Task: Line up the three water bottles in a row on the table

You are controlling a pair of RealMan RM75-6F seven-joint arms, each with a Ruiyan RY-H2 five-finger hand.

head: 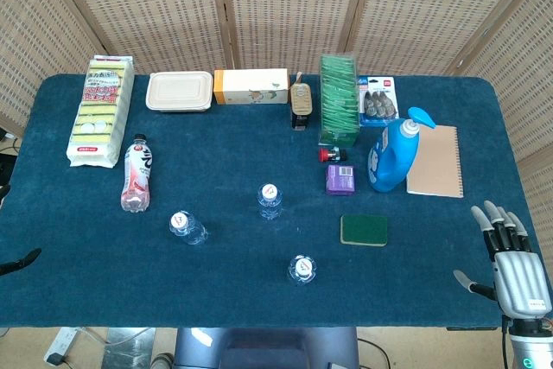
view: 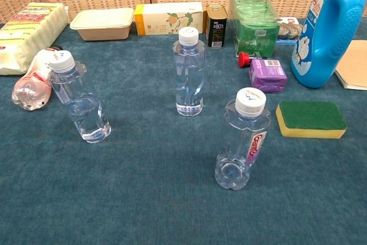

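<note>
Three clear water bottles with white caps stand upright on the blue table. The left bottle (head: 184, 226) (view: 81, 99) is at the front left. The middle bottle (head: 270, 199) (view: 188, 73) stands farther back, near the centre. The near bottle (head: 301, 269) (view: 241, 140) is closest to the front edge. My right hand (head: 511, 258) hovers at the table's front right corner, fingers spread, holding nothing, far from all bottles. At the far left edge only a dark tip of my left hand (head: 19, 261) shows; its state is unclear.
A pink bottle (head: 136, 175) lies on its side at the left. A green sponge (head: 364, 230), a purple box (head: 340, 179), a blue detergent bottle (head: 394, 152) and a notebook (head: 436, 162) sit to the right. Packages and boxes line the back edge.
</note>
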